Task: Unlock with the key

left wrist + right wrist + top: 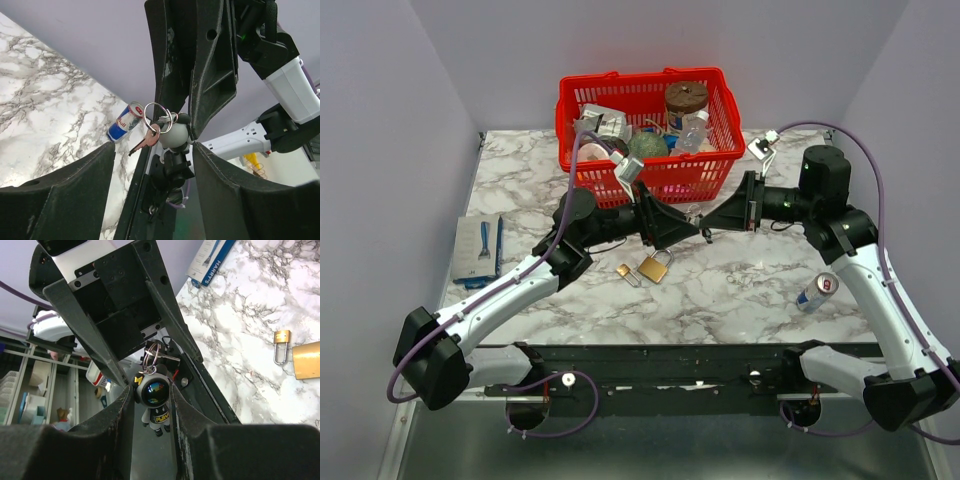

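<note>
Right gripper (150,390) clamped on the keyring figure (153,396), key (146,142) dangling, between the wide-open fingers (75,195) of the left gripper (154,148); padlock (655,267) lies on the table (760,290) below.

Marble table (740,290), pale lilac walls (380,120)

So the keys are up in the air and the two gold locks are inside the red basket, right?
Not quite. The big gold lock and the small one aren't inside the red basket. They lie on the table in front of it, as the top view shows. The keys really are up in the air.
</note>
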Motion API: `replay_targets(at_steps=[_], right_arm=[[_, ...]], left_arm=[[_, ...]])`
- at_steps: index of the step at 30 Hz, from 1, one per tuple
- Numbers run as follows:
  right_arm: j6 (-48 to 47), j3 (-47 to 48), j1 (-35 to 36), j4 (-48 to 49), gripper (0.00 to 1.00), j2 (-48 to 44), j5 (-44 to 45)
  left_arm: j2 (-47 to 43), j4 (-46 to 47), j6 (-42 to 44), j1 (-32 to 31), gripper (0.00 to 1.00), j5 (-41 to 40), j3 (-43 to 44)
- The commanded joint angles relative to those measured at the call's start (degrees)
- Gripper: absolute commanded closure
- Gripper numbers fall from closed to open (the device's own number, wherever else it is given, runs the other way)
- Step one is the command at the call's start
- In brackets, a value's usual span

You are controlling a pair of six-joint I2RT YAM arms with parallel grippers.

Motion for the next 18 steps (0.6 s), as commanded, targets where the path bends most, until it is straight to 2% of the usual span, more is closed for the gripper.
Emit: replay_targets(at_steps=[1,7,11,15,18], right_arm=[[2.1,-0.9,0.4,2.1,0.99,-1.1,-1.9],[2.2,-2.1,0.4,2.4,0.99,-1.3,-2.2],[2.4,-2.3,0.4,2.7,0.99,-1.5,-2.5],[2.4,-2.9,0.4,2.7,0.99,-1.6,-2.3],[2.6,-3.5,0.4,2.9,0.99,-1.9,-2.1]], left_arm=[[-0.7,1.2,0.1,-0.1,0.31,0.3,-0.3],[-1.4,-0.3,0.8,-0.1,0.49,-0.8,-0.3],[-2.0,-2.3,1.9,-0.1,0.55,-1.3,-0.2],[-3.0,-3.7,2.4,-0.1,0.73,-2.8,-0.5],[-3.5,-4.5,2.4,-0.2,0.79,-3.4,-1.0]])
